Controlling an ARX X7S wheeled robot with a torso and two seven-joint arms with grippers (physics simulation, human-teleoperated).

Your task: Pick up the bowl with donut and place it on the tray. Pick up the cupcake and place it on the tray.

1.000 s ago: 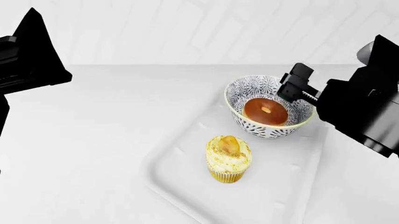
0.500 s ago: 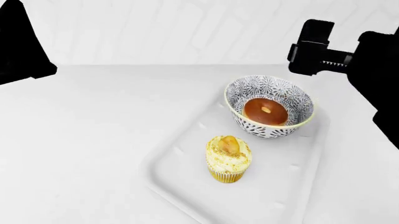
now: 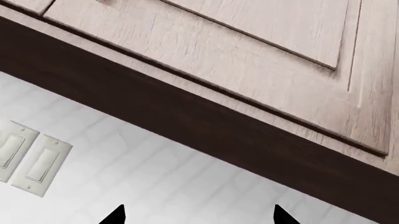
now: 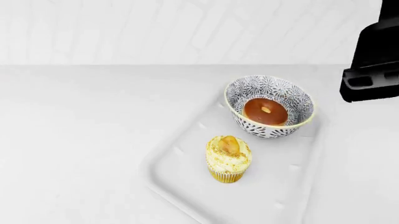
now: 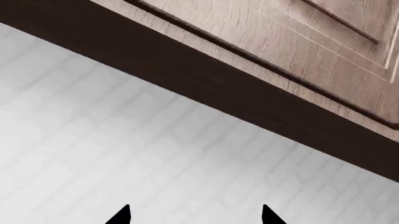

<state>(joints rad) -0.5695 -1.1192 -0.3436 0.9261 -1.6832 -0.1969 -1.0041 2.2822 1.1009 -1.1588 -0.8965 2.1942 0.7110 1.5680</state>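
Note:
The black-and-white floral bowl (image 4: 269,106) stands on the white tray (image 4: 187,175) at its far end, and the glazed donut (image 4: 266,111) lies in it. The cupcake (image 4: 229,158) stands upright on the tray, nearer to me. Part of my right arm (image 4: 373,60) shows black at the right edge, raised above the counter. My right gripper (image 5: 195,217) is open, pointing at the wall with nothing between its tips. My left gripper (image 3: 197,217) is open too, aimed at the wall under the cabinets. The left arm is out of the head view.
A white counter (image 4: 81,135) spreads left of the tray, with a white tiled wall (image 4: 156,28) behind it. The wrist views show wooden wall cabinets (image 3: 249,42) with a dark underside and two light switches (image 3: 28,161) on the wall.
Both arms have risen away from the counter. The left arm has left the head view and the right shows only at the right edge. Bowl, donut and cupcake have not moved.

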